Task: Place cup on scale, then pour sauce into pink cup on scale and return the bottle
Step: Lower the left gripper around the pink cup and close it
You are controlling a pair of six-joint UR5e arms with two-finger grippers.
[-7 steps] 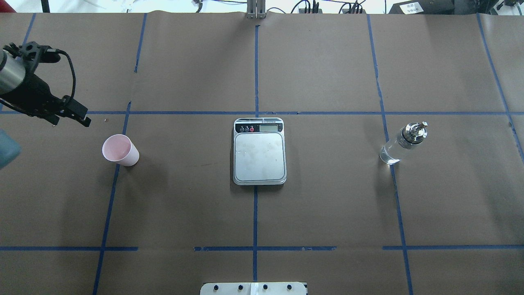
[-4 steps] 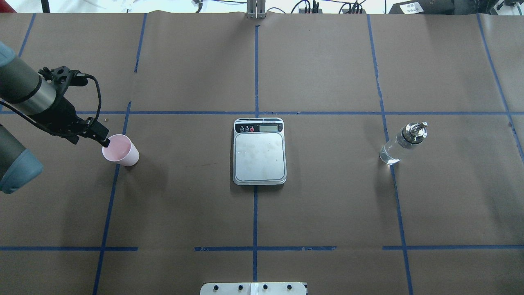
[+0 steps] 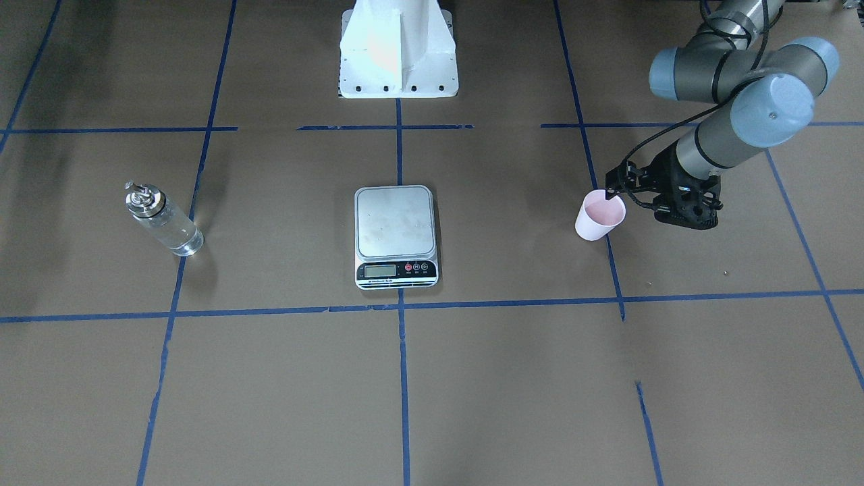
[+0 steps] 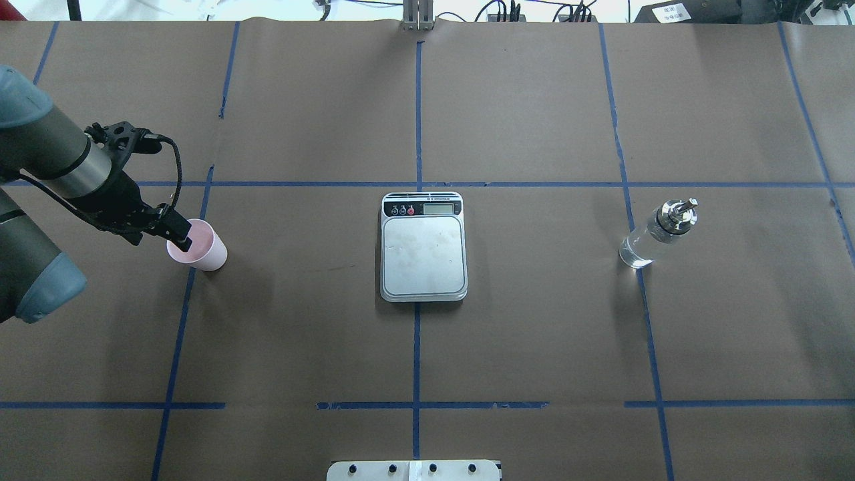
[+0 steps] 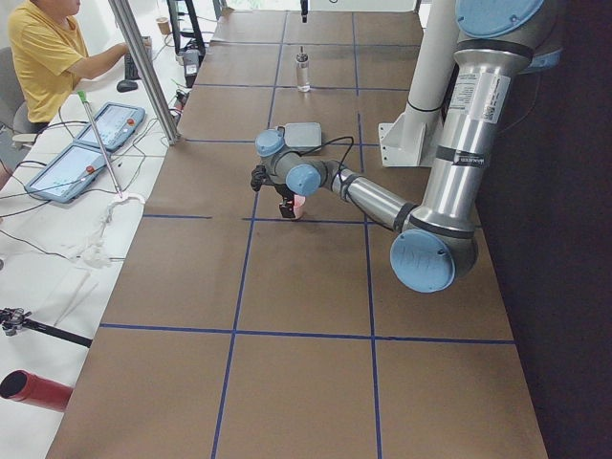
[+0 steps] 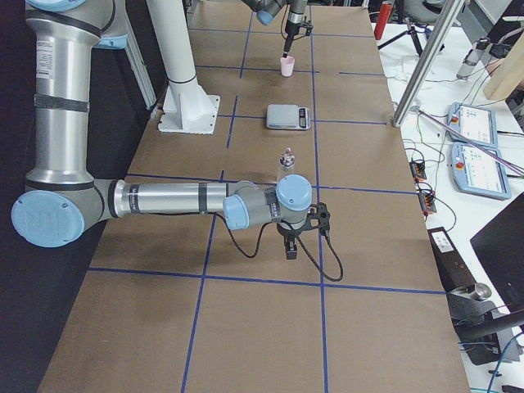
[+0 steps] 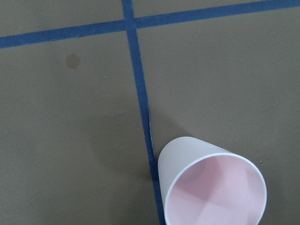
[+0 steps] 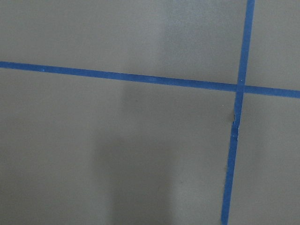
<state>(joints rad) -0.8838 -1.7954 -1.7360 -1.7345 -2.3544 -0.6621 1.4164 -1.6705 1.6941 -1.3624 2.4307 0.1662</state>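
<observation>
Overhead: left fingers at cup rim — wrist view: cup interior, seemingly empty.

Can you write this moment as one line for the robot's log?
step: grab cup | left gripper: at cup rim, grip unclear | cup: upright on table | scale: nothing on it | bottle: standing, untouched

- Left arm: silver-grey tubes, pale blue joint caps, looped black cable.
- Left gripper: black, slender.
- Right arm: matching silver tubes, blue caps.
- Base: white pedestal.
</observation>
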